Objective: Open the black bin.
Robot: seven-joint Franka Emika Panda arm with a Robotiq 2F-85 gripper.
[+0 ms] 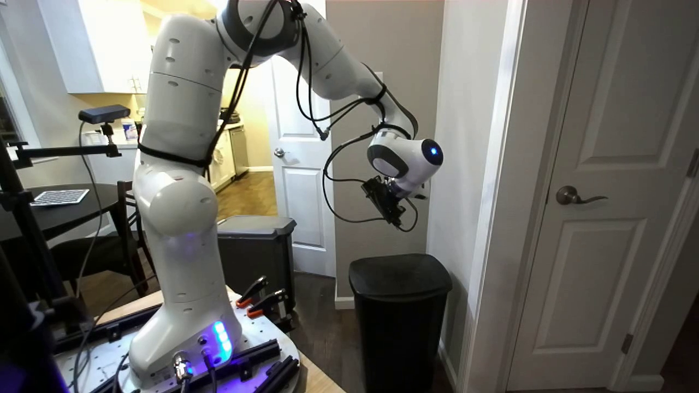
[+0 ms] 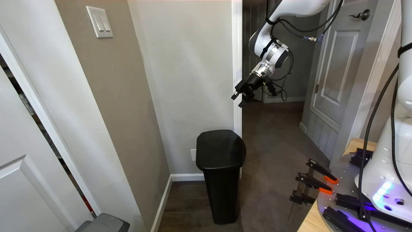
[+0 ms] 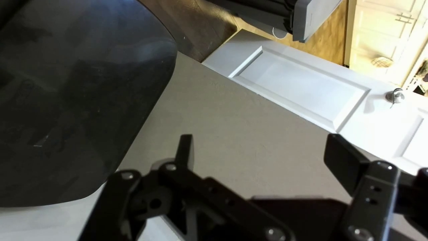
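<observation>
A pale wall (image 2: pixel 180 80) stands behind everything in an exterior view. My white arm (image 1: pixel 177 109) arches high. The black bin (image 1: pixel 401 338) stands upright near that wall, its lid (image 2: pixel 220 149) lying flat and closed. Higher than the lid and apart from it hangs my gripper (image 3: pixel 262 154), its two fingers (image 3: pixel 344 159) spread wide.

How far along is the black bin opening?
Done: no opening visible yet; the lid sits shut on the black bin in both exterior views.
In hand: nothing held; the gripper is open in the wrist view and hangs higher than the lid, clear of it.
Left: probably everything: reach the lid's edge, then raise it.
</observation>
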